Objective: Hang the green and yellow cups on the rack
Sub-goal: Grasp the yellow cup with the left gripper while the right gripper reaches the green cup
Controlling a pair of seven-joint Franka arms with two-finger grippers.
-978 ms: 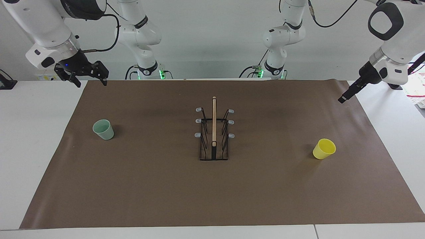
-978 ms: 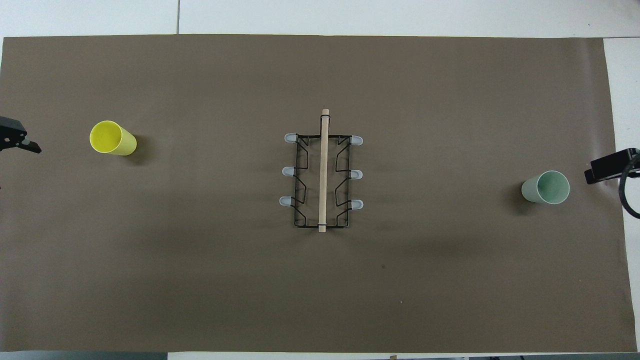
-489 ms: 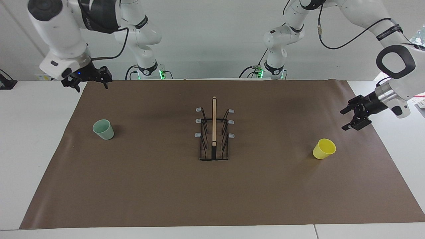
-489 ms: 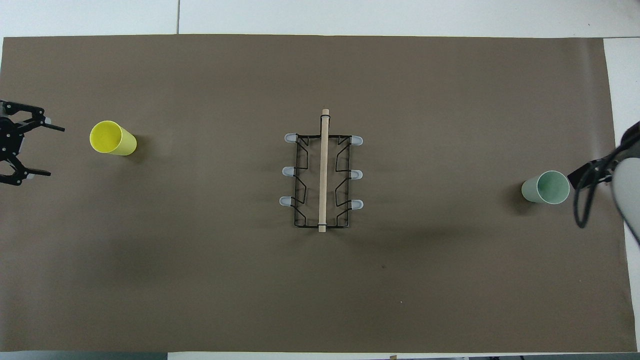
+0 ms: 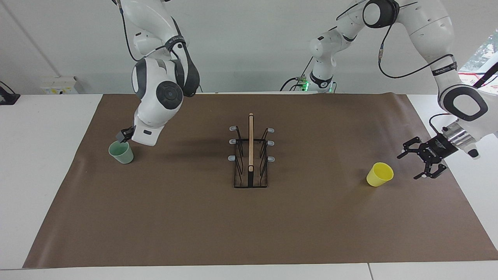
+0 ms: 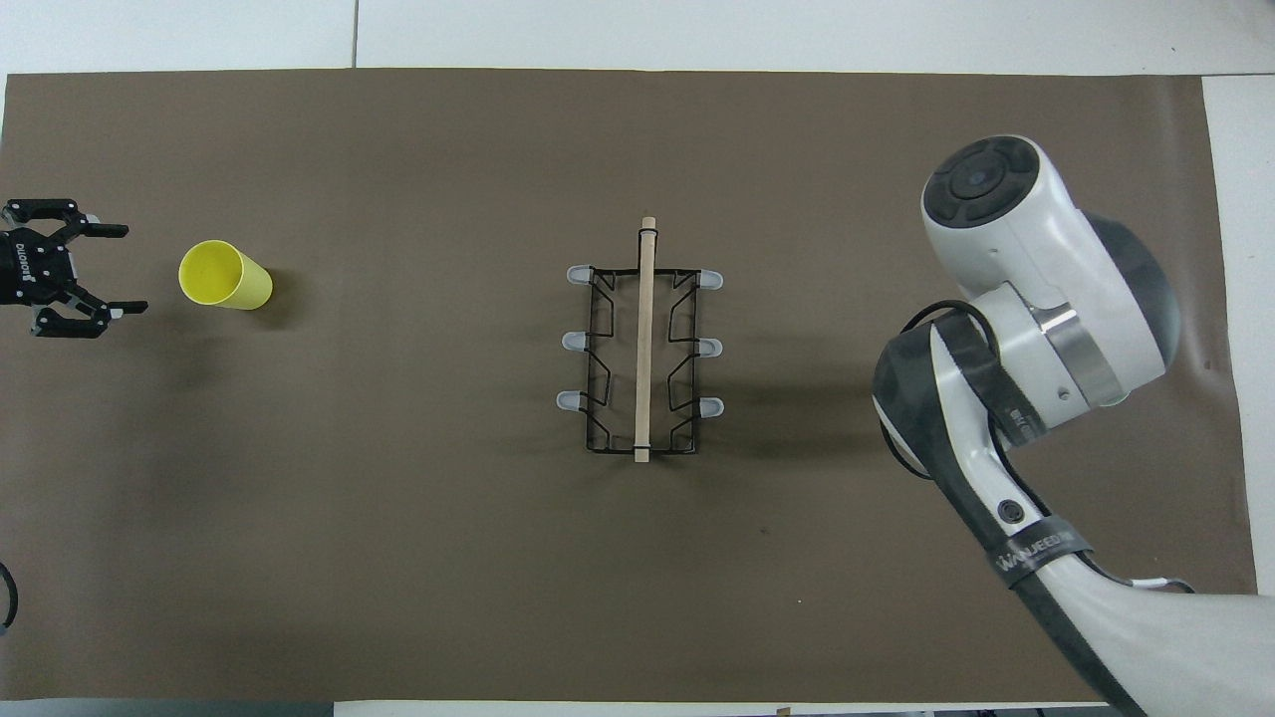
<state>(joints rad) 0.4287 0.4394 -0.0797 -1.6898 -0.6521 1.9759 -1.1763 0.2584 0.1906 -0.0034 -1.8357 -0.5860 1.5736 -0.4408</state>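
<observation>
The pale green cup (image 5: 121, 152) stands upright on the brown mat toward the right arm's end; in the overhead view the right arm hides it. My right gripper (image 5: 124, 135) is just above the cup's rim, mostly hidden by its own wrist. The yellow cup (image 5: 379, 174) (image 6: 224, 275) stands upright on the mat toward the left arm's end. My left gripper (image 5: 407, 167) (image 6: 134, 269) is open and empty, low beside the yellow cup, apart from it, fingers pointing at it. The black wire rack (image 5: 251, 155) (image 6: 642, 349) stands mid-mat, with no cup on its prongs.
A brown mat (image 5: 194, 217) covers most of the white table (image 5: 39, 155). The right arm's large white wrist and elbow (image 6: 1036, 309) hang over the mat between the rack and the mat's edge.
The right arm has swung from the table's edge to just over the green cup. The left gripper has dropped lower, closer to the yellow cup, still open.
</observation>
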